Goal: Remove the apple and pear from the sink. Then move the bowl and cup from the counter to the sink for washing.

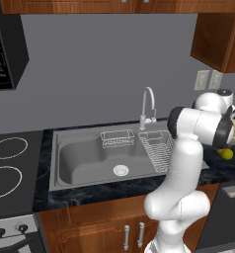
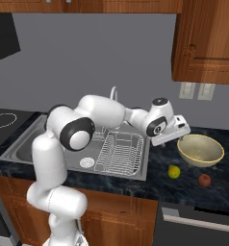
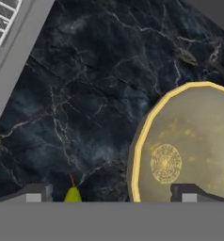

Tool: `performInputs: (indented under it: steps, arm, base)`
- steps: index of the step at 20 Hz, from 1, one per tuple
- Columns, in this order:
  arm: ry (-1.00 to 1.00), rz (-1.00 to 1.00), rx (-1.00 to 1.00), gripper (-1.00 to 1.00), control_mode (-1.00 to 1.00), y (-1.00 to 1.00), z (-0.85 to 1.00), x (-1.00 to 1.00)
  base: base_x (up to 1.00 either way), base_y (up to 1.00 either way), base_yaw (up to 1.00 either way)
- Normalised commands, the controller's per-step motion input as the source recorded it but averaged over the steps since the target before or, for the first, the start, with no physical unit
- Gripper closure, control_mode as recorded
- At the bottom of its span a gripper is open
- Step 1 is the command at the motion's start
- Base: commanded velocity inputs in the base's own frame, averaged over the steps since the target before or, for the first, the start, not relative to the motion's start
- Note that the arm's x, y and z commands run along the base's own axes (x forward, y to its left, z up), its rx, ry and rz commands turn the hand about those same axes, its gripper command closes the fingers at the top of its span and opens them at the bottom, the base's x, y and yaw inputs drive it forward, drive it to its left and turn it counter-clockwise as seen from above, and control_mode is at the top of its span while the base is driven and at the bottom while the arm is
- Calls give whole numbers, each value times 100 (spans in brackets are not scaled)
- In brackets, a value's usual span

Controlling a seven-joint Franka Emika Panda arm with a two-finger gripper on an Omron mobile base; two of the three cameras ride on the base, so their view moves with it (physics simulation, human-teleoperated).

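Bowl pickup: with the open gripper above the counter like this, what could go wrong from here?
The gripper straddles the bowl's near rim with one finger over its inside; a shallow, wide rim may slip or tip when pinched. The pear and apple lie loose on the counter just in front of the bowl, so a low sweep toward the sink could knock them.

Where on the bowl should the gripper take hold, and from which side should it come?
Probably the rim of the bowl, from above. The bowl stands upright and is wide and shallow, so open fingers could straddle only its thin wall. The open gripper hovers over its near edge, the sink-side rim, clear of the pear.
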Motion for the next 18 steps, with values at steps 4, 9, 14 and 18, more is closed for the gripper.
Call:
performInputs:
  steps: [4,9,14,18]
  arm:
    - [0,-4,0,-100,-100,-9,-20,11]
    - [0,-3,0,-100,-100,-10,-18,12]
    - [0,-3,0,-100,-100,-12,-13,14]
    - [0,-4,0,-100,-100,-12,-11,15]
  base:
    - [0,0,0]
    - [0,0,0]
    - [0,0,0]
    - [0,0,0]
